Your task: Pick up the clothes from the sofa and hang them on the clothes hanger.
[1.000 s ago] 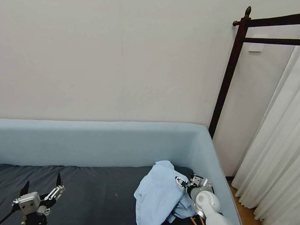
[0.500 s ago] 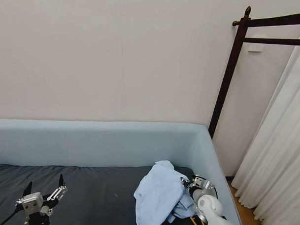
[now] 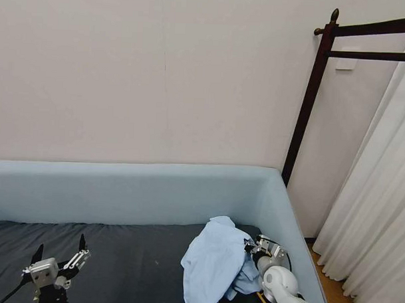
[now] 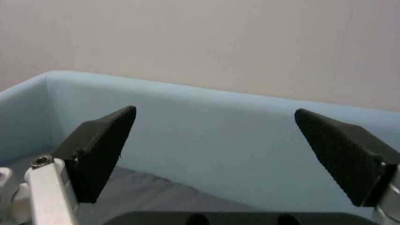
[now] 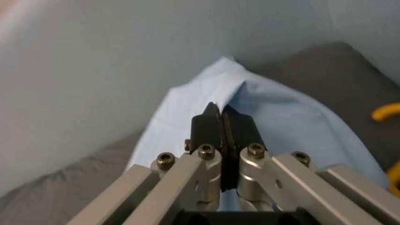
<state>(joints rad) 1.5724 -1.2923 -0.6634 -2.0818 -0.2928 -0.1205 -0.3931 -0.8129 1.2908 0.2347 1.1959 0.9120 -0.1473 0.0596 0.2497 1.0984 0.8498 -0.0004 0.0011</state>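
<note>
Your right gripper (image 3: pixel 248 245): fingers pressed together, tips touching the light-blue shirt (image 3: pixel 215 265), heaped at its 9 o'clock on the sofa (image 3: pixel 134 189) seat. Your left gripper (image 3: pixel 61 247): fingers spread, parked.

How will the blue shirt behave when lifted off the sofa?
Probably floppy: the shirt lies crumpled in folds, so it should drape from the right end effector, shut on a ridge. Likely light, being thin. Trailing cloth may drag over the sofa.

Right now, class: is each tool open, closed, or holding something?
Left tool: open, empty, above the sofa seat.
Right tool: closed, pinching a fold of the light blue shirt.
</note>
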